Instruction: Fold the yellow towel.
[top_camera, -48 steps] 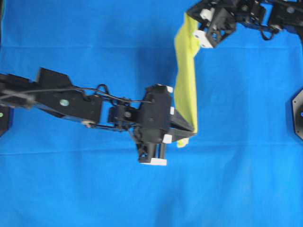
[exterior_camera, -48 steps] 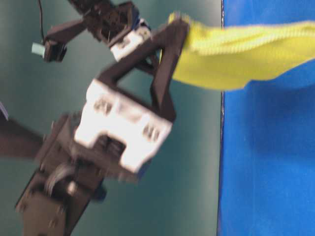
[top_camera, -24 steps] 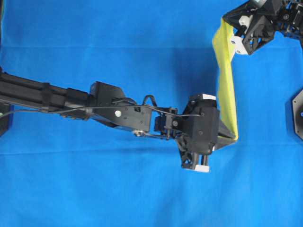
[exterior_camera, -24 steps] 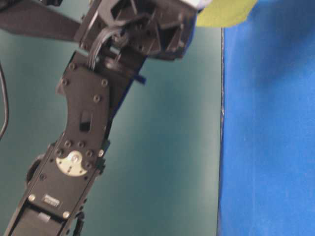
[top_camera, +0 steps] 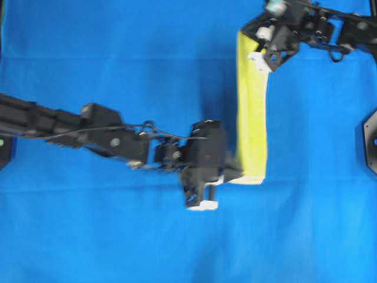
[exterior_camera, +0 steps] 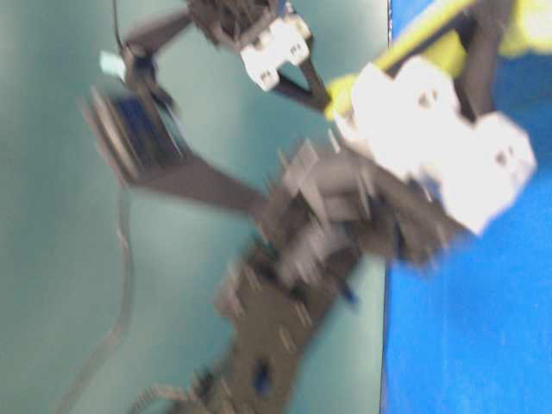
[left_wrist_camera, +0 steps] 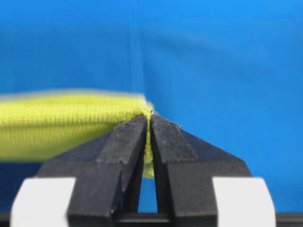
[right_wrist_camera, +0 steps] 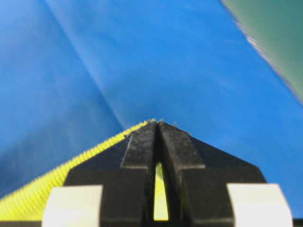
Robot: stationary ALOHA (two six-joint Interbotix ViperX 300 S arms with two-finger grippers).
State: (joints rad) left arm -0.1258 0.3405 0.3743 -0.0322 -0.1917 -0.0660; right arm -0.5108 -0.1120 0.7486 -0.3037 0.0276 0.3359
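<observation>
Yellow towel (top_camera: 252,118) shifted left over blue sheet (top_camera: 118,236).

No text, label, brand, number or sign can be read in any view. The table-level view is too blurred to show any marking on the arms.

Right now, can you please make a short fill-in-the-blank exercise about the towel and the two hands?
1. The towel has the colour ____.
2. The left hand is ____ on the towel's edge.
3. The right hand grips the towel's ____ end in the overhead view.
4. The sheet under everything is ____.

Missing words: yellow; shut; upper; blue
</observation>
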